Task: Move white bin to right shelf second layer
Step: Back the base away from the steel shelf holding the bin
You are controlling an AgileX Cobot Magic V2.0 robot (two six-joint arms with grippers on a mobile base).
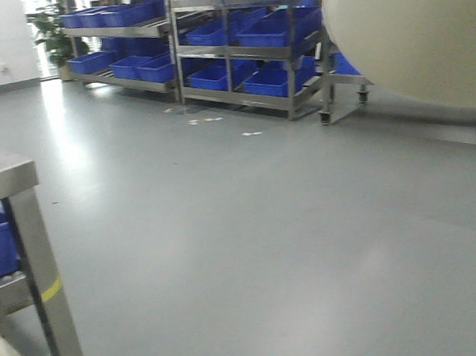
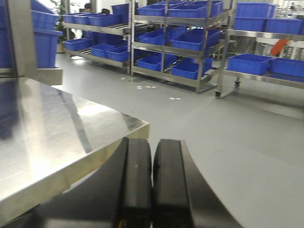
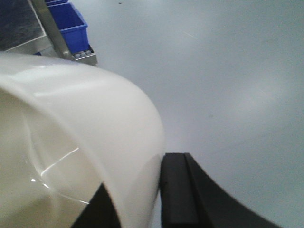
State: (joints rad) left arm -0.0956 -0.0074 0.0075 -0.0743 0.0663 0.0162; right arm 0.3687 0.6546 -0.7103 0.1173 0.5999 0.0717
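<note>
Just one white bin (image 3: 85,109), clamped

There is one white bin (image 1: 408,33). There are two grippers, the left gripper (image 2: 152,185) and the right gripper (image 3: 142,199). There is one steel table (image 2: 57,128). Three steel racks (image 2: 131,47) line the far side. Blue crates (image 2: 249,64) number well over a dozen, too crowded for an exact count. There is one potted plant (image 1: 52,32). About four paper scraps (image 1: 251,133) lie on the floor.

The right claw (image 3: 140,199) pinches the white bin (image 3: 85,109) wall
</note>
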